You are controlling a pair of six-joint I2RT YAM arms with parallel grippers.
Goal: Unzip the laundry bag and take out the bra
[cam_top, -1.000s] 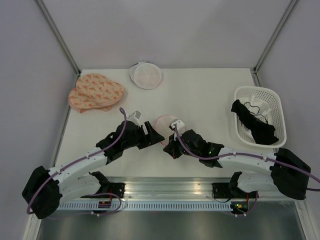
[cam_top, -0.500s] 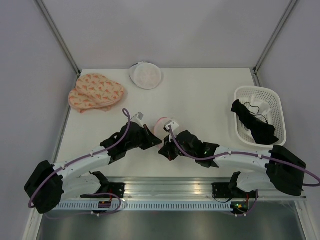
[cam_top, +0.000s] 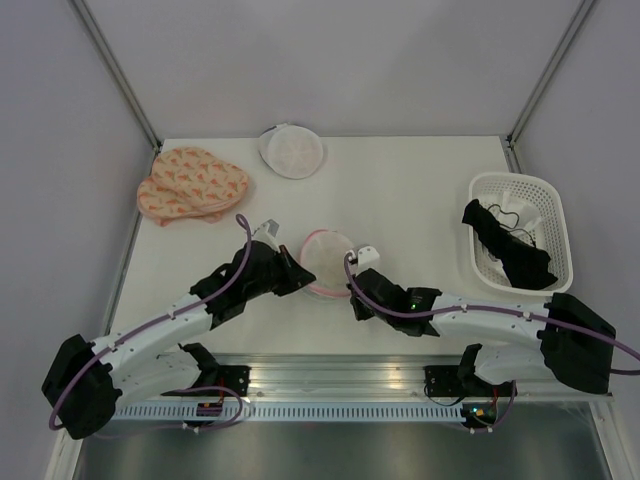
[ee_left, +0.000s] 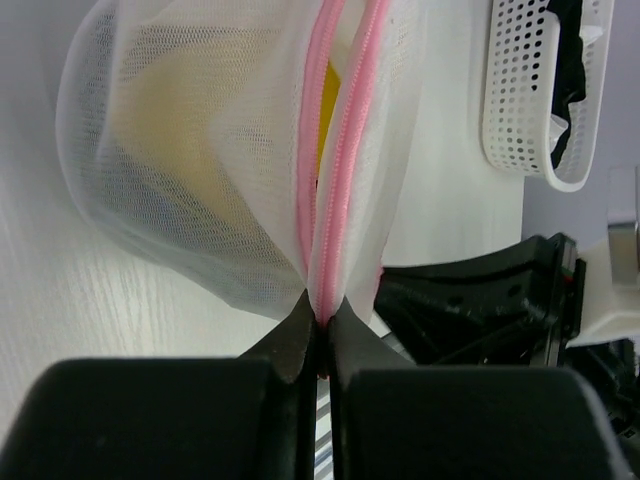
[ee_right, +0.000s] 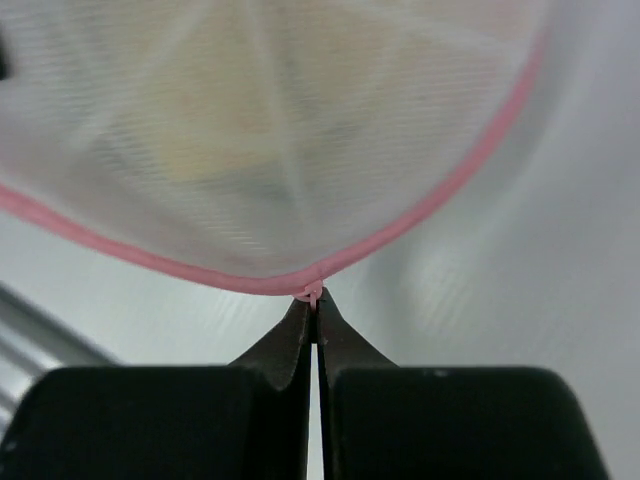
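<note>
The laundry bag (cam_top: 325, 262) is a round white mesh pouch with a pink zipper, lying at the table's near middle between my two arms. My left gripper (cam_top: 298, 276) is shut on the bag's pink zipper edge (ee_left: 335, 200) at its left side; in the left wrist view the left gripper (ee_left: 322, 318) pinches both pink tapes together. Above that pinch the tapes part slightly, and yellow fabric, the bra (ee_left: 328, 110), shows in the gap and through the mesh. My right gripper (cam_top: 356, 292) is at the bag's near right rim. There the right gripper (ee_right: 314, 305) is shut on the small pink zipper pull (ee_right: 313, 294).
A second white mesh bag (cam_top: 291, 150) lies at the back. An orange patterned garment (cam_top: 190, 185) sits at the back left. A white basket (cam_top: 510, 180) holding black clothing stands at the right, the same basket (ee_left: 530, 90) in the left wrist view.
My left gripper has closed on the bag's zipper edge. The right gripper, still pinching the pull, has drawn back to the right, and the bag now lies flatter between the two.
</note>
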